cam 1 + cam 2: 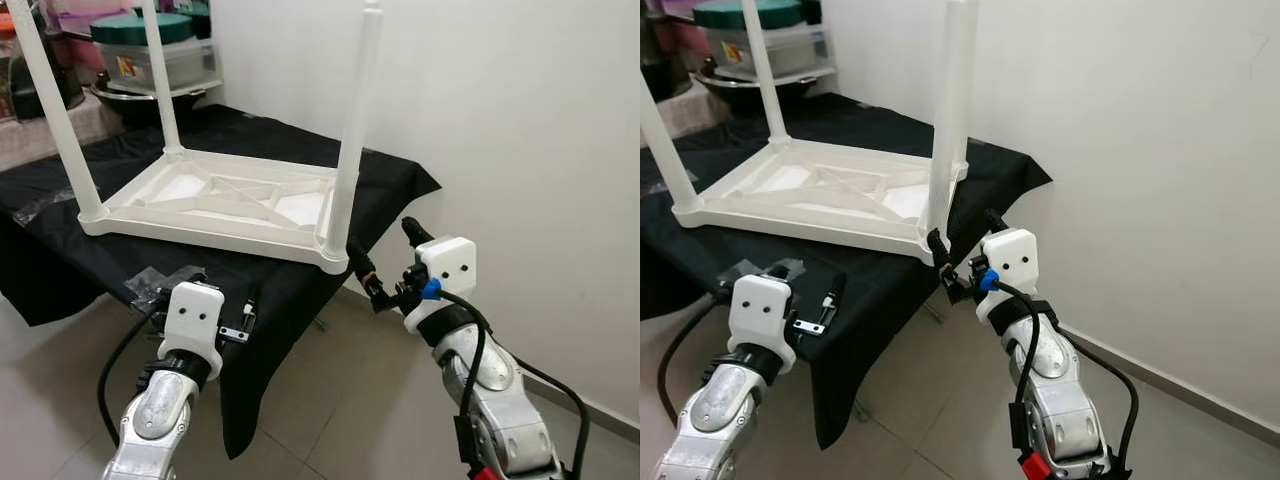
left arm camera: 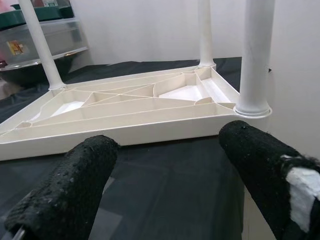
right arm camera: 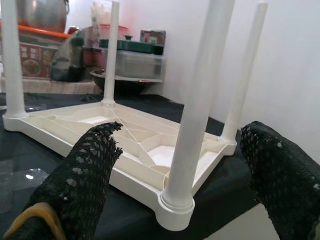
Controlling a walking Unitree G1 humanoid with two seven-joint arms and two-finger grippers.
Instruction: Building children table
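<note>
Table: the white plastic children's table (image 1: 225, 200) lies upside down on a black cloth (image 1: 290, 290) draped over a low surface, its ribbed underside facing up.
Legs: 4 white plastic tube legs stand upright in the corner sockets, as the right wrist view shows; judged from that, the fitting looks close to finished.
Near leg: the white tube leg at the near right corner (image 1: 352, 140) rises straight up, its long axis vertical, its foot seated in the corner socket (image 3: 176, 202).
Right gripper: the right gripper (image 1: 392, 262) sits just beside that near right corner, on the robot's side of it, fingers spread apart and holding nothing.
Key relation: the leg lies straight ahead between the 2 black fingers (image 3: 82, 172) in the right wrist view, so the fingers straddle the line to the tube without touching it.
Left gripper: the left gripper (image 1: 200, 300) hovers above the cloth in front of the table's near long edge, fingers (image 2: 75, 182) parted and empty.
Nearer arm: the right arm is clearly nearer the corner leg; the left is well apart from it.
Next move, as a judgement: a short forward reach would bring the right fingers around the tube, low near the socket, to press or check it.
Background: grey storage boxes with green lids (image 1: 165, 50) stand behind the table.
</note>
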